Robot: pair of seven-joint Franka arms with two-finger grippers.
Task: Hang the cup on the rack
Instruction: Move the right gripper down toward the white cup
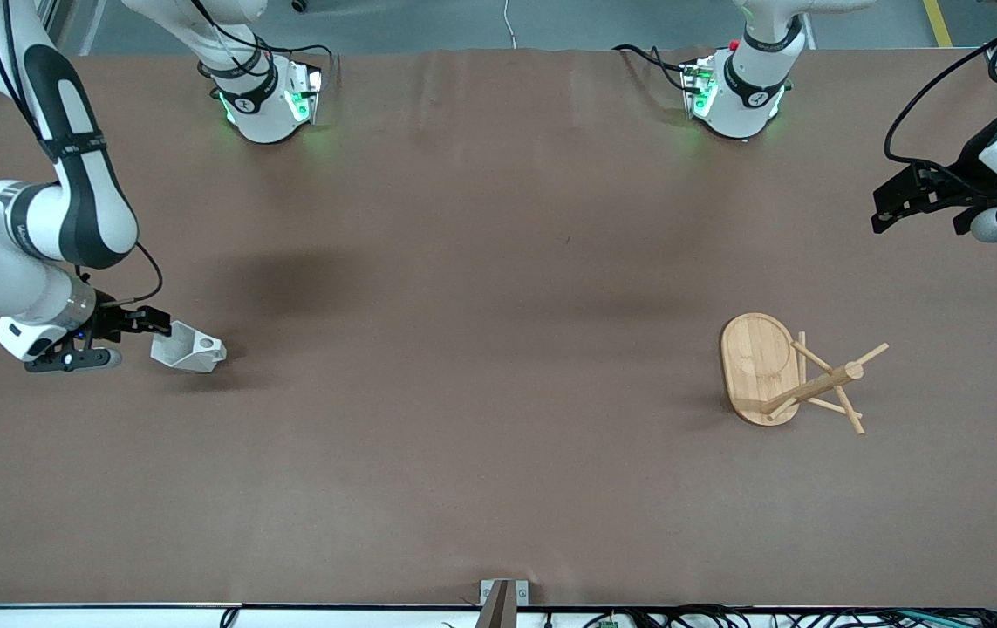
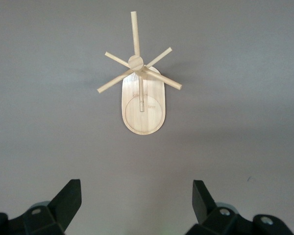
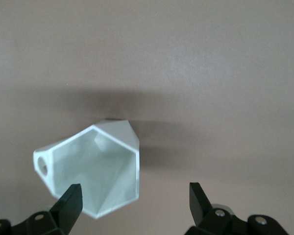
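White faceted cup (image 1: pixel 188 349) is seen standing upright on the brown table (image 1: pixel 481 349), toward the right arm's end. Its hexagonal rim is turned toward the right hand (image 1: pixel 145 324), its tapered body points down to the table, and its blocky handle with a round hole (image 3: pixel 41 165) is seen at one side. The right hand's fingers (image 3: pixel 71 203) are spread apart just at the rim, one finger overlapping it; contact cannot be told. A light bamboo rack (image 1: pixel 790 373) stands well apart, toward the left arm's end, its oval base flat, post upright, thin pegs angled outward. The left hand (image 2: pixel 137 205) is held open above the table near the rack.
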